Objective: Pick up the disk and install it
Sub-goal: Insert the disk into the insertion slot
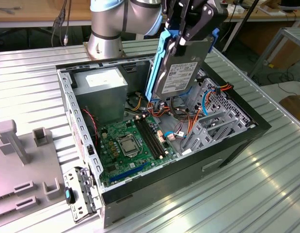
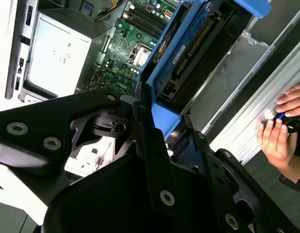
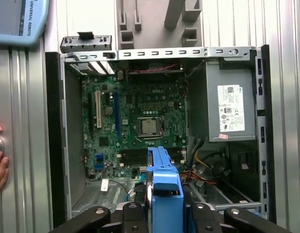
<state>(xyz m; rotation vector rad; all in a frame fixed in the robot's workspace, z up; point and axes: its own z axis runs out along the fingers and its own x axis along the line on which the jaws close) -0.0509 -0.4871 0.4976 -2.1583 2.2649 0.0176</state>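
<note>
Exterior view: a ribbed silvery metal worktop [image 1: 266, 194] carries an open black tower computer case [image 1: 188, 187] lying on its side near the middle. A flat grey fixture plate with upright blocks [image 1: 19, 179] sits by the worktop's edge at the exterior view's left. A silver and light-blue robot arm [image 1: 116, 19] rises from the worktop behind the case's far edge. Inside the case, a grey metal power supply box [image 1: 101, 92] fills the far corner and a green motherboard [image 1: 125, 150] covers the floor.

The dark grey rectangular disk in its bright blue plastic carrier [image 1: 181, 68] hangs in the air above the case's open interior, over a tangle of orange and red cables. It stands on edge and tilted, with its labelled face showing. The black pincer [image 1: 181, 36] is clamped on the disk's upper end, with the disk hanging below it.

In the second wrist view, a person's hand [image 2: 280, 131] lies on the worktop beside the case's outer wall.
</note>
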